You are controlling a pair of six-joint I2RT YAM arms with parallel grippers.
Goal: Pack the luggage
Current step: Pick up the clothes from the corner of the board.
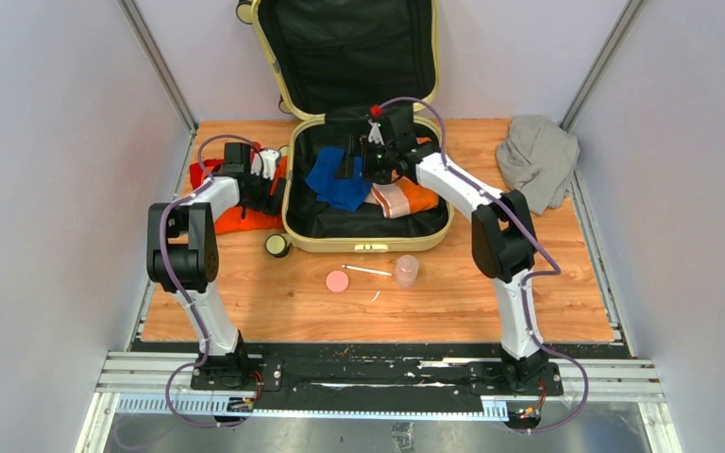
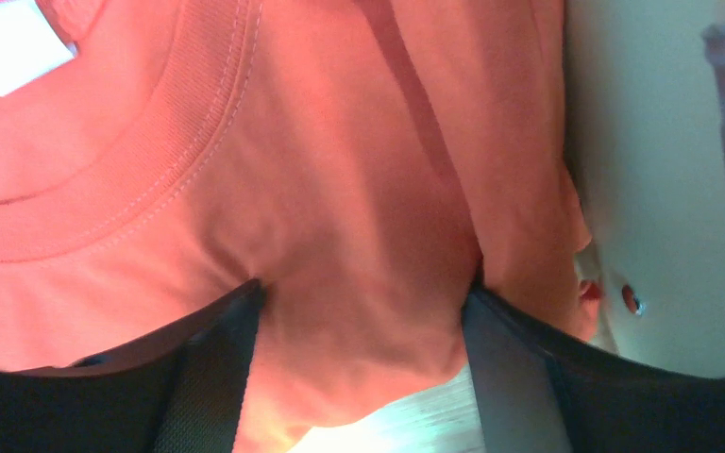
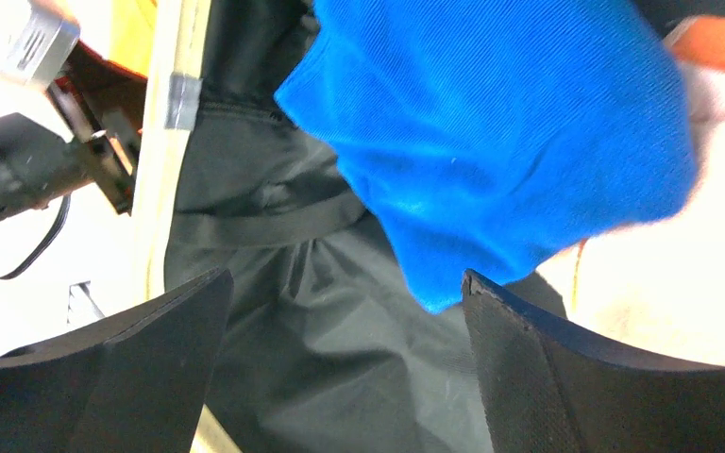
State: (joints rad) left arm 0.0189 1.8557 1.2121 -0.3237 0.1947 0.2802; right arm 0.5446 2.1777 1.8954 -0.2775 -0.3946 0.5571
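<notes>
Luggage (image 1: pixel 368 243) lies open at the 12 o'clock side of the table (image 1: pixel 529 302), its pale yellow lid (image 1: pixel 264 57) upright against the back wall and its black-lined base flat on the wood. In the base a blue cloth (image 1: pixel 337 181) sits toward 9 o'clock and an orange-and-white folded cloth (image 1: pixel 404 198) toward 3 o'clock. The right claw (image 1: pixel 363 160) hangs over the blue cloth at the base's 12 o'clock end, jaws spread wide and holding nothing; its wrist view shows the cloth and black lining between the fingers (image 3: pixel 529 377). At 9 o'clock of the luggage, just outside its wall, the left claw (image 1: pixel 264 179) presses down on an orange shirt (image 1: pixel 236 219), jaws wide, fabric bulging between them but not pinched. At 6 o'clock, near the front wall, lie a pink disc (image 1: pixel 337 281) and a clear cup (image 1: pixel 406 270). A grey garment (image 1: pixel 538 160) is heaped at 2 o'clock, well apart.
</notes>
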